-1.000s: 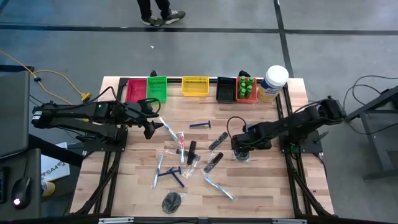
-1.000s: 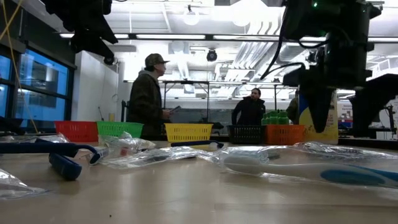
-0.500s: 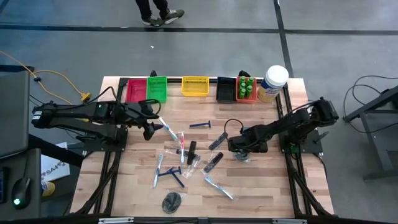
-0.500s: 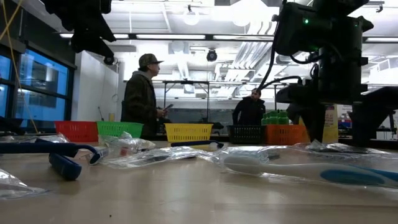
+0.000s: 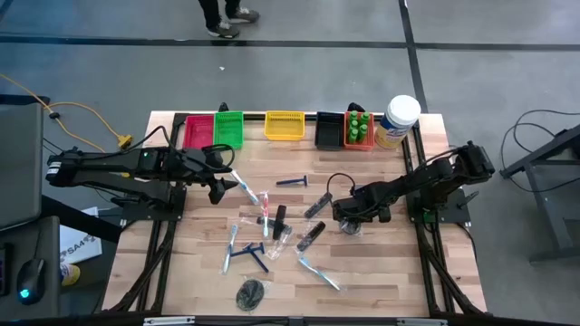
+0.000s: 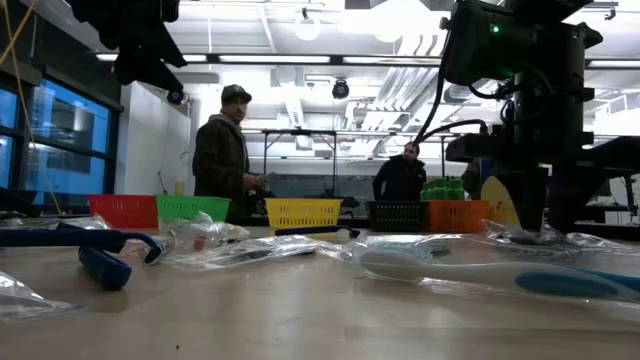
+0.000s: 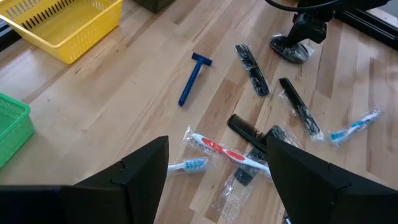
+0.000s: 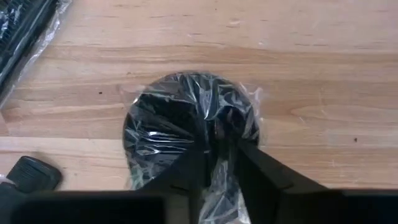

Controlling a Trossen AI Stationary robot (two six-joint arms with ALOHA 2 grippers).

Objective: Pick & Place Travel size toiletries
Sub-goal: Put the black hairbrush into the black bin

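Fingers of right arm pinch wrapped puff.

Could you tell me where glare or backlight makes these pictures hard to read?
Right wrist view: the wrapped mesh puff glints white between the right gripper fingers. Low view: bright ceiling lights leave both arms as silhouettes. High view: even light, soft shadows.

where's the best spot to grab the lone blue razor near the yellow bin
Grip the blue razor across the middle of its straight handle, coming straight down from above. It lies flat on the bare wooden table, apart from the wrapped combs, so nothing crowds either side. The handle is slim and even, while the head is wider and crosswise, so jaws set across the handle should hold it more surely.
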